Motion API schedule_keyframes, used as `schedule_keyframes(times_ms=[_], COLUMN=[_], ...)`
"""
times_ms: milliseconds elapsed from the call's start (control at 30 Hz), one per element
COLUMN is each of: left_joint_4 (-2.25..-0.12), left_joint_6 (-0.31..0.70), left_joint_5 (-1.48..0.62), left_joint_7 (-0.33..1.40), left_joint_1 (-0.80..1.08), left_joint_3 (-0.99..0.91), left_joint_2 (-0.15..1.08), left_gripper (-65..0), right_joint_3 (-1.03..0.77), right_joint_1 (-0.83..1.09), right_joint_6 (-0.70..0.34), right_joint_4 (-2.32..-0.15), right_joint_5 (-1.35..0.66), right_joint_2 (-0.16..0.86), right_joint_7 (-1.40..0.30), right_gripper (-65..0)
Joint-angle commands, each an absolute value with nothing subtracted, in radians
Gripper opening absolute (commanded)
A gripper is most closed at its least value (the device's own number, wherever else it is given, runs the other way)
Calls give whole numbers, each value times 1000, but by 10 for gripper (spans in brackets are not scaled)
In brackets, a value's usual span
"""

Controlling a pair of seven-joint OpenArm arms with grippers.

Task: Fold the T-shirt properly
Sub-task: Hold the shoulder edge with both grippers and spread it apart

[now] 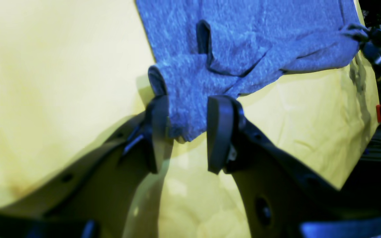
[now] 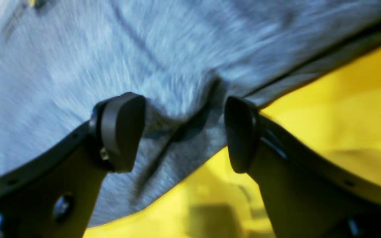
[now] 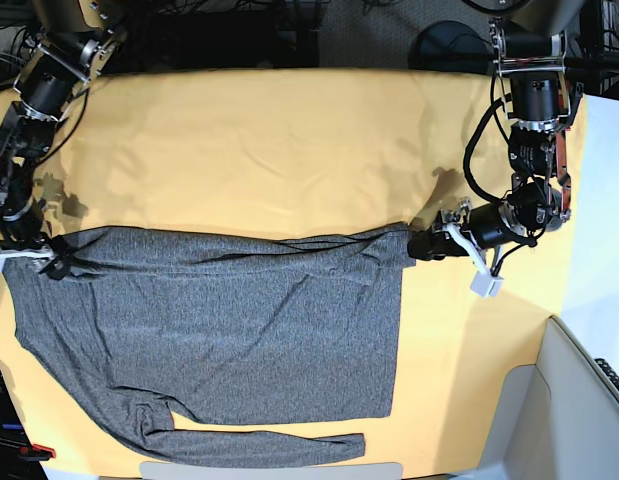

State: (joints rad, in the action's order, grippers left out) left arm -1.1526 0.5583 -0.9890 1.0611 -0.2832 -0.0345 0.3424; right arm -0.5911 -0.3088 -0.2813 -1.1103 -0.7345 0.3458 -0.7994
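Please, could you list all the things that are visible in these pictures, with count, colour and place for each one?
T-shirt: one, heathered charcoal grey, long sleeves, lying spread over the lower half of the table, upper edge bunched into a fold.
tablecloth: one, yellow-orange, covering the table under the shirt.
white panel: one, at the lower right corner of the base view, beside the table.
left gripper: one, black, at the shirt's upper corner on the base view's right; jaws apart with a shirt corner between them.
right gripper: one, black, at the shirt's upper corner on the base view's left; jaws wide apart over the shirt's edge.
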Motion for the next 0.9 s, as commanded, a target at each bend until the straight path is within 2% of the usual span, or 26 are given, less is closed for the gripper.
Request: schedule_keyframes(times_ms=[0,133,400,867], left_joint_4=[-1185,-1237,-1310,-1311], left_joint_6=[590,604,604,605], left_joint_5=[-1013,-1013,-1010,-1010], left_joint_7=[1040,1041,1047,1049], left_joint_1=[-309,-295,-251,-229], left_joint_3=[-39,-39,-38,-35], left_joint_2=[357,357,357,357], left_gripper=[-446,-446,-446,-446], right_joint_3=[-596,-690,-849,-857], right_joint_1=[-320,-275,-240,-374], right_joint_6=[-294,-294,-294,-292], right_joint_4=[-1130,-1119,-1050,-797], right_joint_5=[-791,-911,-912,-911], right_joint_2=[380,392,380,397], right_joint_7=[-780,-779,-773,-639], right_gripper=[-248,-248,-248,-248])
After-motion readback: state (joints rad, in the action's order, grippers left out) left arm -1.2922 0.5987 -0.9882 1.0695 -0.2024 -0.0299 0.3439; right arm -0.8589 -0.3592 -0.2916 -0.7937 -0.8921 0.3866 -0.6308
